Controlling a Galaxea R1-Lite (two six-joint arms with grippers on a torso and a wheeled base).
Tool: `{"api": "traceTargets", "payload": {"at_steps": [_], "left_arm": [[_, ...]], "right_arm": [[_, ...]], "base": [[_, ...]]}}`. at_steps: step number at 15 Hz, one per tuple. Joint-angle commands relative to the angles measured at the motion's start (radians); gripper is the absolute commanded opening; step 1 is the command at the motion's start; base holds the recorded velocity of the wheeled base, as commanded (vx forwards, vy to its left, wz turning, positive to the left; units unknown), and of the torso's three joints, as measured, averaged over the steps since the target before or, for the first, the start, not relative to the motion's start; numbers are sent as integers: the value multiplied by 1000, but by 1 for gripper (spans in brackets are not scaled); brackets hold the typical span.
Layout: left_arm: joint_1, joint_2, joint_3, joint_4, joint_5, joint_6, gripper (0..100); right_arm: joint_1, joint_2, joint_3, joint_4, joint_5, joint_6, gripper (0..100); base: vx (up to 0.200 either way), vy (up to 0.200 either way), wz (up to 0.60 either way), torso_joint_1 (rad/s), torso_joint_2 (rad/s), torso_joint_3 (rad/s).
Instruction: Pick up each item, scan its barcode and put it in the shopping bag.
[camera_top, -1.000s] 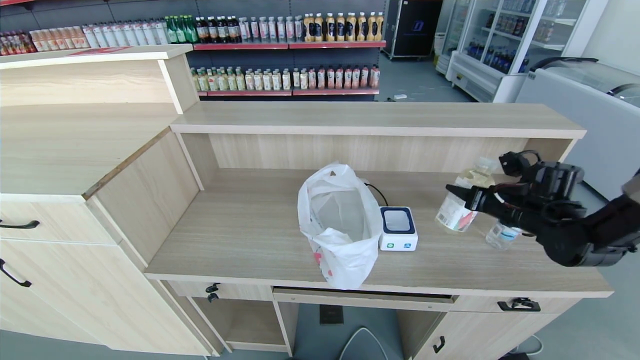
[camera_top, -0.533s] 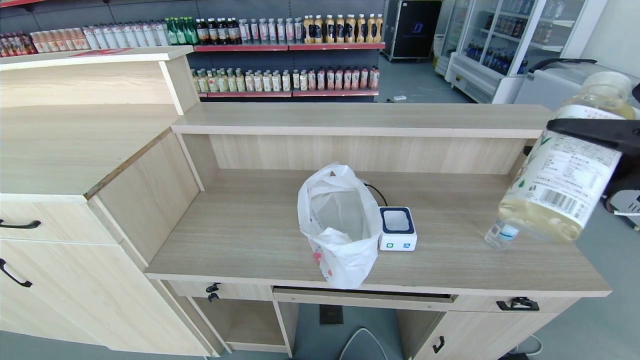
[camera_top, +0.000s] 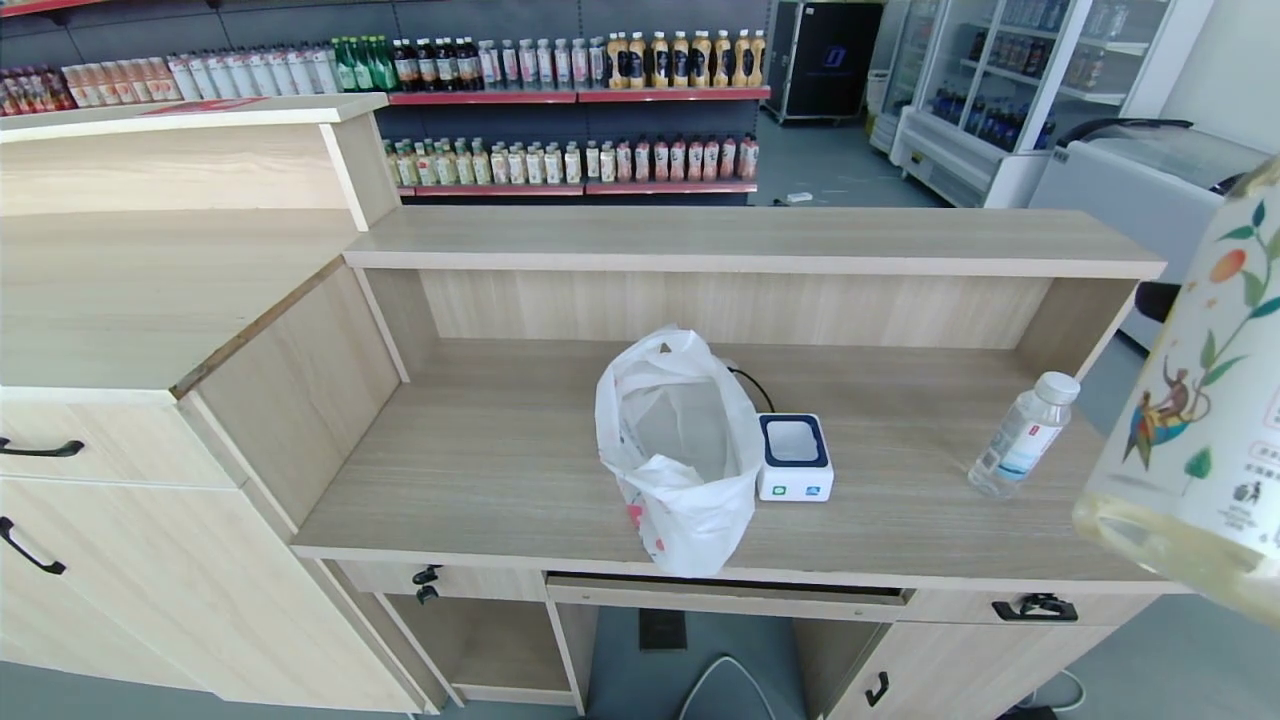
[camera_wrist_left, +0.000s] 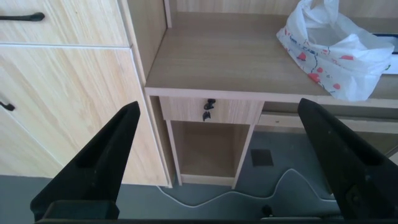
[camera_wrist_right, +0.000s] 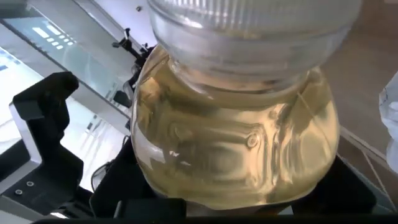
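Note:
A big bottle of pale yellow drink (camera_top: 1190, 430) with a printed label hangs high off the counter's right end, very close to the head camera. My right gripper (camera_wrist_right: 233, 186) is shut on that drink bottle (camera_wrist_right: 236, 137), dark fingers (camera_wrist_right: 43, 137) at its sides. A small clear water bottle (camera_top: 1022, 436) stands on the counter at the right. The white shopping bag (camera_top: 680, 450) stands open mid-counter, with the white and blue scanner (camera_top: 795, 457) just right of it. My left gripper (camera_wrist_left: 217, 162) stands open and empty, high before the counter's left front; the bag (camera_wrist_left: 336, 50) is beyond it.
The counter (camera_top: 500, 470) has a raised back shelf (camera_top: 750, 235) and a tall side cabinet (camera_top: 150, 300) on the left. A drawer with a lock (camera_wrist_left: 208, 111) sits under the front edge. Store shelves of bottles (camera_top: 560, 60) stand behind.
My right gripper has lifted the yellow drink bottle off the counter, up and to the right toward the head camera. The water bottle now stands uncovered.

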Motion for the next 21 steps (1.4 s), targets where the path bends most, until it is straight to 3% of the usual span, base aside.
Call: {"api": "traceTargets", "payload": {"at_steps": [1,21], "left_arm": [[0,0,0,0,0,0,100],[0,0,0,0,0,0,100]], "right_arm": [[35,18,9,-36,-5,-14,0],[21,-16,48,-42,-40,-16,0]], "base": [[0,0,0,0,0,0],[0,0,0,0,0,0]]}}
